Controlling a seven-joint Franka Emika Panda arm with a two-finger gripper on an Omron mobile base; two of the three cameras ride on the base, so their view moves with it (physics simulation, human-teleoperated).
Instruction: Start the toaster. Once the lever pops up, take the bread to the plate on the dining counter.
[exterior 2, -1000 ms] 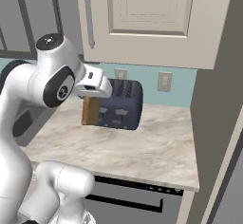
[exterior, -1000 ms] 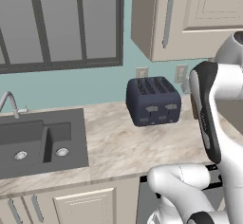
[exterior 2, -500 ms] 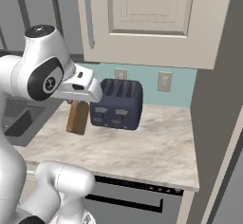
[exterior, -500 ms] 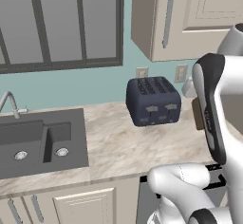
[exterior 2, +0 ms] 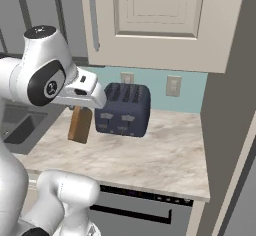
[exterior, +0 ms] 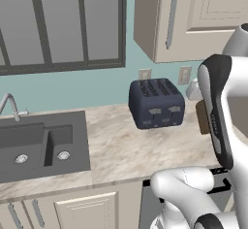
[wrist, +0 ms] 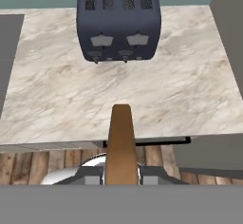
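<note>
The dark navy toaster (exterior: 156,103) (exterior 2: 122,110) (wrist: 118,21) stands at the back of the marble worktop, against the teal wall. My gripper (exterior 2: 83,108) (wrist: 121,174) is shut on the bread (exterior 2: 80,124) (wrist: 120,140), a tan-brown slice hanging edge-down. It hovers in front of the toaster, apart from it, above the worktop's front edge. In the left base view the bread (exterior: 202,118) peeks out from behind my forearm, right of the toaster. The plate and the dining counter are out of view.
A dark sink (exterior: 43,143) with a faucet (exterior: 9,107) lies left of the toaster. Beige upper cabinets (exterior: 184,14) (exterior 2: 150,20) hang above it. A tall dark panel (exterior 2: 232,110) bounds the worktop on the right. A dishwasher front (exterior 2: 145,207) sits below.
My arm has drawn the bread back from the toaster toward the worktop's front edge and a little lower. The toaster has not moved.
</note>
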